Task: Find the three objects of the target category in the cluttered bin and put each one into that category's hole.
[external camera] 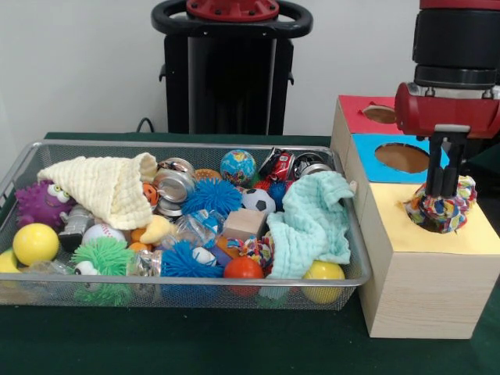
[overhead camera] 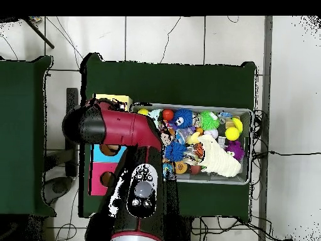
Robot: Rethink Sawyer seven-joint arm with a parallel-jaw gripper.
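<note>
One gripper (external camera: 443, 186), fingers close together and pressing on the top of a multicoloured rope ball (external camera: 444, 206), which sits at the hole in the yellow section of the wooden box (external camera: 422, 281); whether it rests in the hole is unclear. Blue (external camera: 367, 152) and red (external camera: 355, 109) sections lie behind. Adjacent wire bin (external camera: 183, 293) holds a cream cloth (external camera: 101, 187), mint cloth (external camera: 312, 223), spiky balls and mixed toys.

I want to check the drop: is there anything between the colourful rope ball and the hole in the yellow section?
Nothing visible. The gripper presses on the rope ball directly at the hole of the yellow section of the wooden box; the ball already covers the opening. The bin's clutter lies apart, to the side.
</note>
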